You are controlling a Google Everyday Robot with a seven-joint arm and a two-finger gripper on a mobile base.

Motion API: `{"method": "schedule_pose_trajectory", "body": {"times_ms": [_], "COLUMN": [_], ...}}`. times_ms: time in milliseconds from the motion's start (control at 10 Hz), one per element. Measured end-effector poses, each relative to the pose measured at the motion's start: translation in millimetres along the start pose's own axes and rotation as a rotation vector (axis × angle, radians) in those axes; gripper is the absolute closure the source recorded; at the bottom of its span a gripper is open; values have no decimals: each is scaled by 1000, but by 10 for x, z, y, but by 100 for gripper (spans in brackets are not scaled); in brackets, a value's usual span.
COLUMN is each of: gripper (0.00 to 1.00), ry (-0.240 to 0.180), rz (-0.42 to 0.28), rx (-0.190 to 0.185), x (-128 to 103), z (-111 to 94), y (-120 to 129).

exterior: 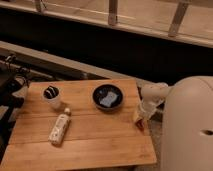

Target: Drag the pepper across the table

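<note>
The pepper (139,119), small, yellow-orange with a reddish end, sits at the right edge of the light-brown plank table (95,142). My gripper (141,114) hangs from the white arm (152,95) at the table's right side, directly over the pepper and touching it. The pepper is partly hidden by the gripper.
A dark bowl (108,96) with a bluish thing in it stands on the table left of the gripper. A white cup (51,96) stands at the back left. A white oblong bottle (59,128) lies left of centre. My white body (189,130) fills the right side.
</note>
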Motion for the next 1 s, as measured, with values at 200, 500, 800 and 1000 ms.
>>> {"method": "schedule_pose_trajectory", "body": {"times_ms": [200, 500, 800, 1000], "gripper": [98, 100, 100, 100], "ry": [-8, -12, -8, -18], "rz": [-17, -7, -16, -15], "rx": [-1, -2, 0, -1], "x": [35, -15, 74, 31], "z": [4, -15, -1, -13], "y": [145, 48, 133, 101]}}
